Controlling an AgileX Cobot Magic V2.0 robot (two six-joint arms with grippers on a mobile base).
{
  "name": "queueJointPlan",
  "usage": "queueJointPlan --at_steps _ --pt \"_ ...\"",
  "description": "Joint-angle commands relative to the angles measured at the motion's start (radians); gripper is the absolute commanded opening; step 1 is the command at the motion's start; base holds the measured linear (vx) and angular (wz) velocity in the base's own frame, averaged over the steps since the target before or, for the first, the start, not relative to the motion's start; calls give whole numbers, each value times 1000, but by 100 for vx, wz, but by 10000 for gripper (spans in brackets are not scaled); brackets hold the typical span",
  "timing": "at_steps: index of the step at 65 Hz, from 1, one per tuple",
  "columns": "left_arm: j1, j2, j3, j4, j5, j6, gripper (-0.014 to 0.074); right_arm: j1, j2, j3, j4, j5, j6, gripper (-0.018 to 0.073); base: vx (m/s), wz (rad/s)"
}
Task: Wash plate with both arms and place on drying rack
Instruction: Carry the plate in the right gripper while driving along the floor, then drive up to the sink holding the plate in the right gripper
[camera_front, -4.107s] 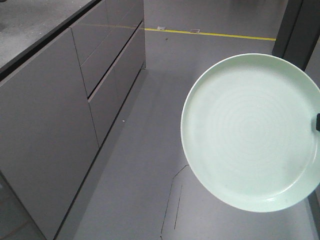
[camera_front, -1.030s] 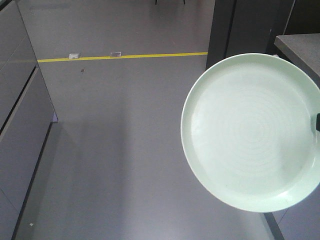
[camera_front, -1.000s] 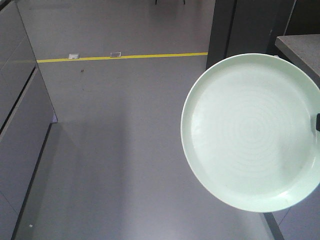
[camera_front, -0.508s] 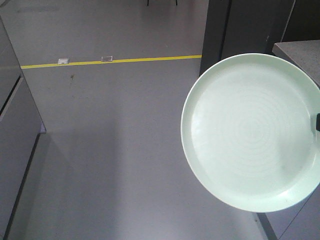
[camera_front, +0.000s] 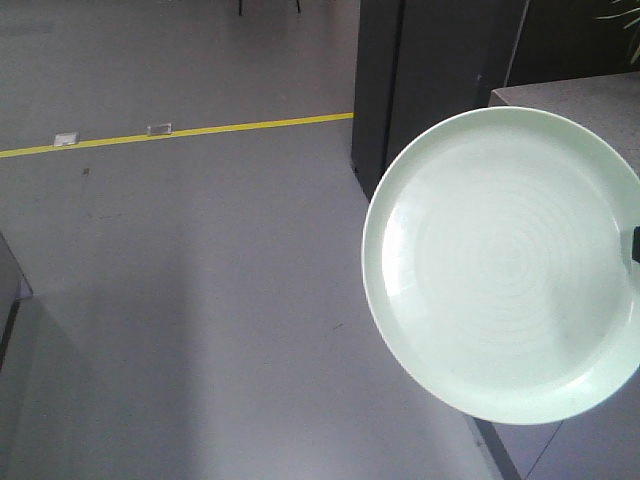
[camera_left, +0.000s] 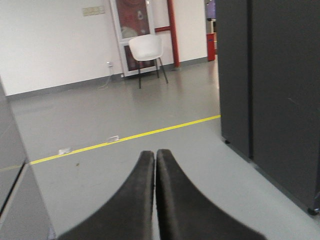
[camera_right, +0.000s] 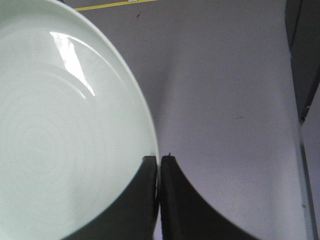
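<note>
Here the right claw (camera_right: 159, 161) is nearly closed, with only a thin gap between its two black fingers. The rim of the plate (camera_right: 60, 130) sits in that gap, so the claw has it pinched by the edge. In the wrist view the plate spreads out to the left of the claw, with nothing else touching it. In the front view the plate (camera_front: 505, 265) is in the air above the grey floor (camera_front: 200, 300), its face turned toward the camera. The claw is just a small black bit at the plate's right edge.

The left claw (camera_left: 155, 156) has its fingers pressed flat together and holds nothing. It points out over the floor toward a yellow line (camera_left: 125, 137). No plate shows in its view.

So the right arm has the plate and the left arm is free. A tall dark cabinet (camera_front: 430, 90) and a grey counter (camera_front: 560, 95) stand behind the plate. No rack is in view. Maybe the counter leads to it, but I cannot tell.
</note>
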Motion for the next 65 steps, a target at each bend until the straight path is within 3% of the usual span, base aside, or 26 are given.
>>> queueJointPlan --at_steps 1,65 --pt "-5 -15 17 -8 -75 -1 -6 -5 -4 -24 56 -41 -4 -11 11 -31" --pt "-5 -15 17 -8 -75 -1 -6 -5 -4 -24 56 -41 -4 -11 9 -34"
